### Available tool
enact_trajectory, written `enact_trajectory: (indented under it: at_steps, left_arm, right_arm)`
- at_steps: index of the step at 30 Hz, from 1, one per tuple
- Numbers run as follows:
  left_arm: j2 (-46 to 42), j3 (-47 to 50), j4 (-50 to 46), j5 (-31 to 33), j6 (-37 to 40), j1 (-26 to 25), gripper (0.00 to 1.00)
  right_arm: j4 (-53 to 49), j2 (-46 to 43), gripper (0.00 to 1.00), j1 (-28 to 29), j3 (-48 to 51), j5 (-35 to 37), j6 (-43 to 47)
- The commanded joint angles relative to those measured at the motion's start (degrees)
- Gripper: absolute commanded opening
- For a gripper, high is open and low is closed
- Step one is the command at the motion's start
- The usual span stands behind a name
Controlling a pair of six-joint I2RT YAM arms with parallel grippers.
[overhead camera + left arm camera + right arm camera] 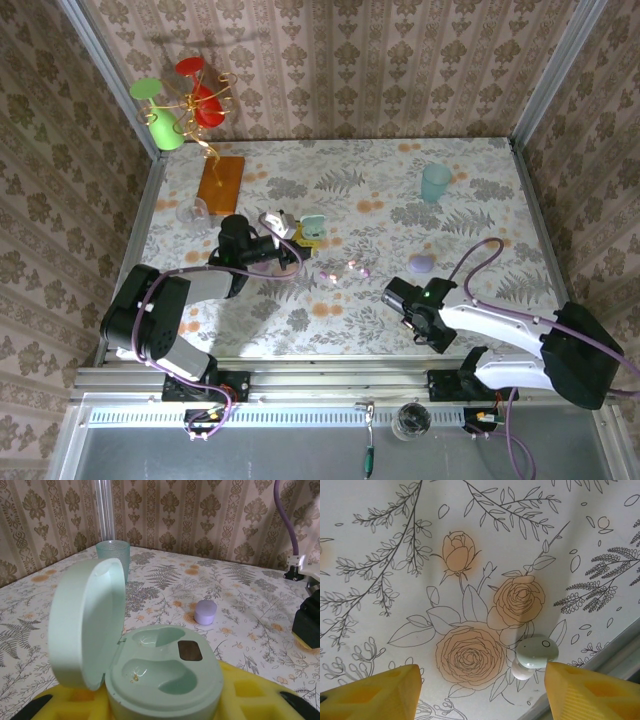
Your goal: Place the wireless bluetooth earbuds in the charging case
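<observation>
The mint charging case (165, 672) is held upright between my left gripper's yellow fingers (252, 695). Its lid (85, 622) stands open to the left and both wells are empty. From above, my left gripper (290, 236) is shut on the case (312, 228) at mid-left of the table. A mint earbud (536, 651) with a whitish tip lies on the flowered cloth, just inside the right finger (590, 690) of my open right gripper (480, 695). That gripper (398, 298) hangs low near the table's front. Two tiny pinkish earbuds (328, 275) (357, 266) lie between the arms.
A closed lilac case (421, 263) (205, 611) sits right of centre, and a mint cup (436, 183) (113, 555) stands behind it. At back left are an orange board (220, 178), a clear glass (195, 212) and a wire stand with coloured glasses (185, 100). The table's edge (620, 647) runs close by.
</observation>
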State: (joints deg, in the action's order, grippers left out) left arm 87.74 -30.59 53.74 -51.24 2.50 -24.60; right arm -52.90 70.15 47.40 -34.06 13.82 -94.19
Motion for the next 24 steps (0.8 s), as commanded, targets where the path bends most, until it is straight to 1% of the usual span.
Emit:
enact_trajectory:
  at_steps: [1, 7, 11, 18, 24]
  left_arm:
    - [-0.55, 0.27, 2.60, -1.62, -1.25, 0.78, 0.34]
    - [0.05, -0.09, 3.04, -1.93, -1.60, 0.89, 0.34]
    - [0.32, -0.34, 3.18, -2.19, -1.79, 0.96, 0.34]
    - [0.50, -0.37, 3.79, -2.62, -2.50, 1.01, 0.34]
    - [0.47, -0.35, 4.09, -2.91, -2.86, 1.13, 0.34]
  right_arm:
    - [-2.60, 2.34, 0.68, 0.90, -0.35, 3.82, -2.61]
    - [0.63, 2.73, 0.68, 0.84, 2.27, 3.09, -2.95]
    - [3.60, 2.18, 0.64, 0.08, 4.11, 3.14, -2.28]
    - [6.90, 3.83, 0.44, -1.18, 4.88, 3.89, -0.31]
    - [8.83, 6.55, 0.35, -2.04, 4.41, 3.79, 1.58]
